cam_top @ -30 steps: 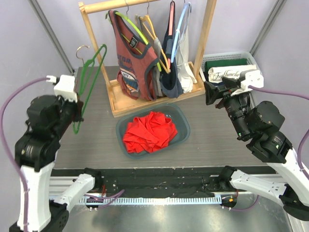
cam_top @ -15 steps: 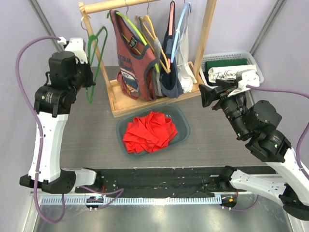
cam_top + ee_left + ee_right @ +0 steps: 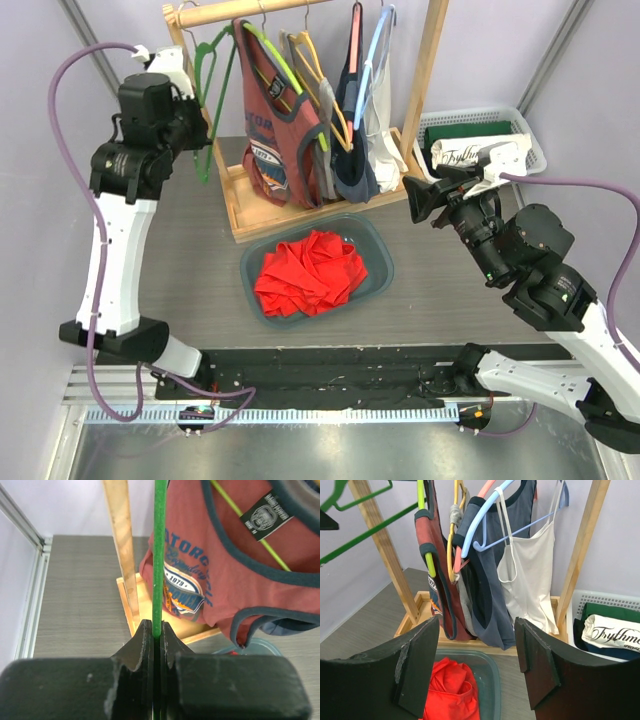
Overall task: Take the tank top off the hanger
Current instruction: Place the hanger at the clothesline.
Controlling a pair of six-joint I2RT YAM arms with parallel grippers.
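My left gripper (image 3: 192, 120) is shut on a bare green hanger (image 3: 210, 105), held up by the left post of the wooden rack (image 3: 425, 70); its bar (image 3: 159, 555) runs between the jaws in the left wrist view. A red tank top (image 3: 305, 272) lies crumpled in the grey-blue bin (image 3: 372, 240). More tank tops hang on the rack: a dark red one (image 3: 280, 120), a navy one (image 3: 352, 170) and a white one (image 3: 527, 580). My right gripper (image 3: 418, 200) is open and empty, right of the bin, facing the rack.
A white basket (image 3: 500, 120) with folded clothes stands at the back right. The rack's wooden base (image 3: 250, 215) lies just behind the bin. Purple cables loop from both arms.
My left arm has raised the green hanger and carried it back toward the rack's left post. My right gripper has moved slightly left and forward.
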